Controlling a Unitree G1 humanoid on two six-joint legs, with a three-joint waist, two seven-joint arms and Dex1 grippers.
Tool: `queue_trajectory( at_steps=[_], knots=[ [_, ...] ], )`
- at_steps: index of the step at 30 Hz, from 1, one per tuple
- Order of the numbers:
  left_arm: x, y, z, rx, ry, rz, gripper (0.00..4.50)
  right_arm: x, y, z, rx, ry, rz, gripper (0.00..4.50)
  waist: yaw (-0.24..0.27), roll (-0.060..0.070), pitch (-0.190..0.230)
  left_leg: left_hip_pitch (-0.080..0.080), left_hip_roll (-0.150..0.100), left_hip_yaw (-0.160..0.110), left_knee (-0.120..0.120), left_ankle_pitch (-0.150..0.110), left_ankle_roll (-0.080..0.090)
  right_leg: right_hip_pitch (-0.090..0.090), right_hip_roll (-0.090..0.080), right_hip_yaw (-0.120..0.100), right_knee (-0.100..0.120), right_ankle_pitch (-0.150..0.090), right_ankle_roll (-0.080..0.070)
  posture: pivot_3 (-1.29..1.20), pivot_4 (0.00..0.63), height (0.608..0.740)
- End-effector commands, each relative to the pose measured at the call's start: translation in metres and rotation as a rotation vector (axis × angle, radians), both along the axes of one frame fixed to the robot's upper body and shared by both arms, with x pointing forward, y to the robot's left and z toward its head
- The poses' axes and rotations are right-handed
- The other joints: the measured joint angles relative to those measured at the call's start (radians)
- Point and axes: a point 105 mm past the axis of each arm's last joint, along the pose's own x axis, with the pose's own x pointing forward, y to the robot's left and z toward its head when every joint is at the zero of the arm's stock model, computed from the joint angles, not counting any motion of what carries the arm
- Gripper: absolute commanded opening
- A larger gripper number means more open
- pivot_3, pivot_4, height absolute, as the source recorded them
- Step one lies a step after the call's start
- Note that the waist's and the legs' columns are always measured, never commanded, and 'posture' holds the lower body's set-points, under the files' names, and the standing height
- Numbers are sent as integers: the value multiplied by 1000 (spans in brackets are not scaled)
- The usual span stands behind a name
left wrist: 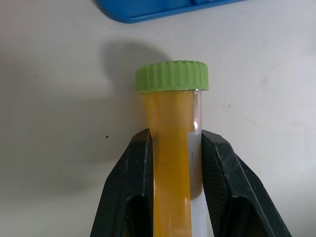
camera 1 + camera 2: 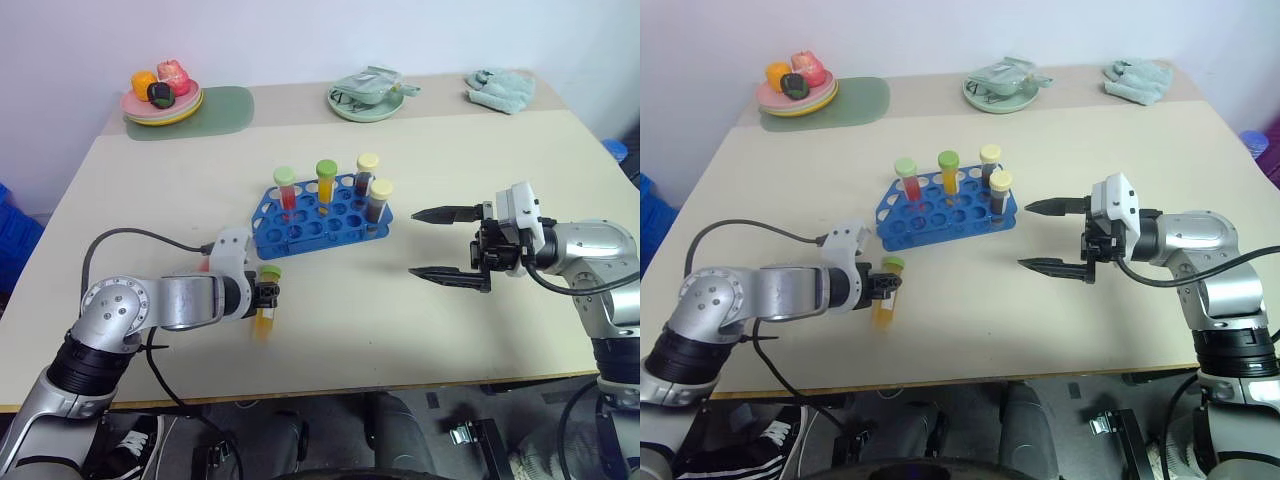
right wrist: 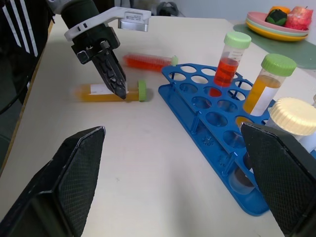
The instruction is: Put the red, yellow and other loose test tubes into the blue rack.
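Beige table (image 2: pixel 420 330) is sitting against a white wall (image 2: pixel 300 40). Left gripper (image 3: pixel 118 91) is pinching the yellow tube (image 3: pixel 106 92) – lying flat, green cap aiming at the blue rack (image 2: pixel 320 222) at 1 o'clock. Right gripper (image 2: pixel 447 245) is gaping wide – empty.

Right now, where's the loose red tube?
The red tube lies on the table, beyond the yellow tube the left hand grips, beside the blue rack.
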Motion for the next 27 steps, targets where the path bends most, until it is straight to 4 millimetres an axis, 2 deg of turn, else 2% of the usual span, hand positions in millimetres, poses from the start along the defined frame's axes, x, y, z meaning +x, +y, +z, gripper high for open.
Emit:
queue_trajectory(
  at_steps=[1,3,6,9,13,17,22,27],
  knots=[
    [7,12,28,41,-116,21,815,-1,1,10,13,-51,3,4500,0,0,0,0,0,0,0,0,0,0,0,0,0,0,0,0,150,740],
    [6,13,44,87,-190,-48,815,-1,0,10,14,-52,1,4500,0,0,0,0,0,0,0,0,0,-1,0,0,0,0,0,0,150,740],
    [6,11,65,61,-334,-95,815,-2,-1,10,14,-53,-3,4500,0,0,0,0,0,3,0,0,0,0,0,0,0,0,0,0,150,740],
    [5,5,88,143,-582,-229,815,0,-2,11,18,-55,-10,4500,-2,0,0,-1,0,4,-1,0,0,0,0,0,-1,0,0,0,150,740],
    [7,8,97,220,-769,-311,815,2,-3,12,24,-59,-16,4500,-2,0,0,0,0,6,-2,0,0,0,1,1,-1,0,0,0,150,740],
    [19,13,104,239,-928,-339,815,5,-1,13,29,-67,-20,4500,1,0,0,0,1,7,-2,0,0,0,1,1,-2,0,0,0,150,740],
    [28,-7,111,150,-1172,-518,815,8,0,15,38,-81,-35,4500,2,0,0,-1,1,7,-1,-1,1,1,1,0,-3,0,0,0,150,740],
    [50,-21,109,34,-1296,-482,815,8,-4,18,50,-76,-63,4500,0,0,0,-1,2,7,0,-1,2,1,1,-1,-3,1,0,0,150,740]
  ],
)
